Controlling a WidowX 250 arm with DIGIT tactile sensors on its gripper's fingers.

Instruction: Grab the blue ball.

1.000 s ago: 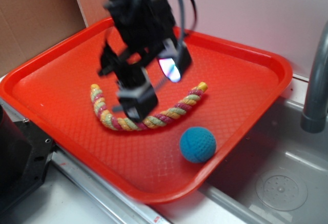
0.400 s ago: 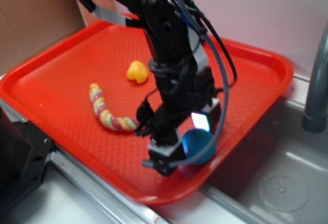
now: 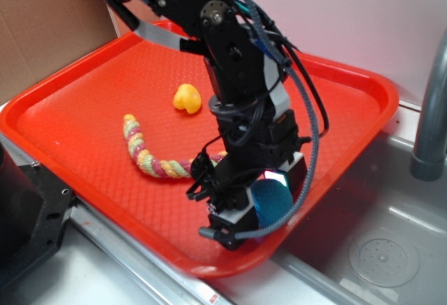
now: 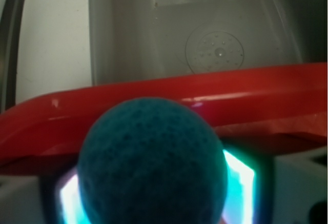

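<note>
The blue ball (image 3: 274, 204) is a dimpled teal sphere resting near the front right corner of the red tray (image 3: 84, 102). My gripper (image 3: 260, 202) is lowered around it, one finger on each side. In the wrist view the ball (image 4: 154, 162) fills the space between my gripper's (image 4: 154, 196) two glowing pads (image 4: 240, 180), which sit very close to its sides. The jaws look open around the ball, and it still sits on the tray.
A yellow rubber duck (image 3: 187, 99) and a striped rope toy (image 3: 148, 157) lie on the tray behind the arm. The tray's raised rim (image 4: 256, 85) is just past the ball. Beyond it lie the grey sink (image 3: 384, 256) with its drain (image 4: 215, 49) and a faucet pipe (image 3: 429, 116).
The arm swung from over the rope to the front right corner and came down around the ball. The duck is uncovered. The ball has stayed in place.
</note>
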